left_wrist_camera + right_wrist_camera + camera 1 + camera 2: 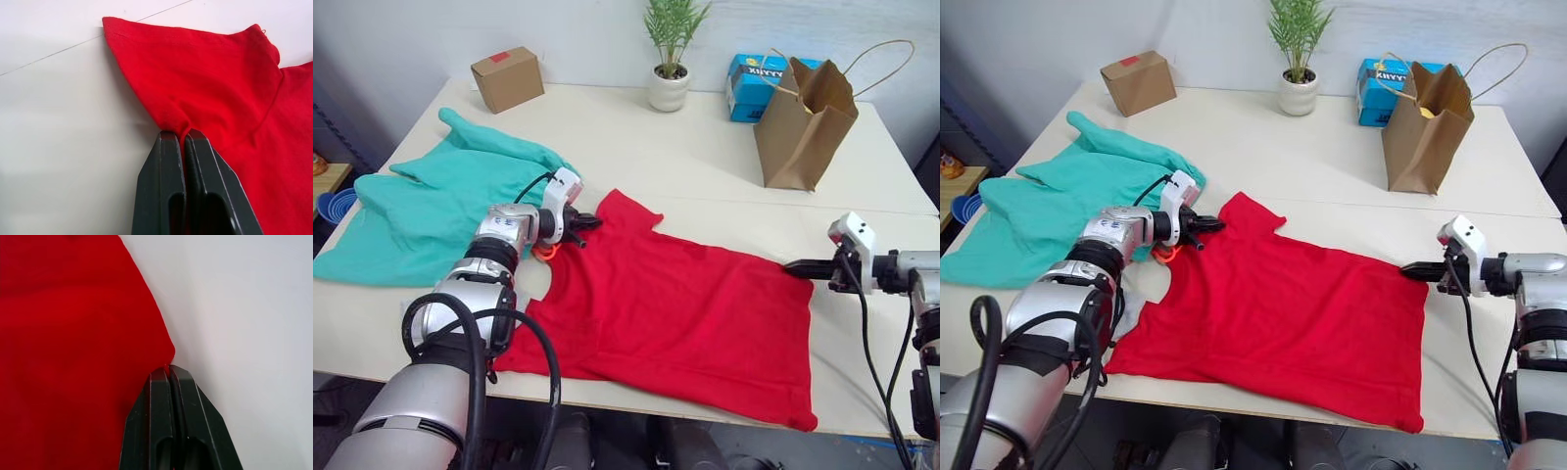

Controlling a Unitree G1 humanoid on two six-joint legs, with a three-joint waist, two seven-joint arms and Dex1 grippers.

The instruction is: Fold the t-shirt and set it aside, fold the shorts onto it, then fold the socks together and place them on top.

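Grippers: left gripper (184, 136) pinches soft red t-shirt (675, 313) sleeve; right gripper (168, 369) pinches hem.

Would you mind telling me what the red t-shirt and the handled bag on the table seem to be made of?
The t-shirt looks like soft matte knit fabric, probably cotton: it puckers where the left gripper pinches it. The bag looks like stiff brown kraft paper, standing open with creased sides and thin cord-like handles.
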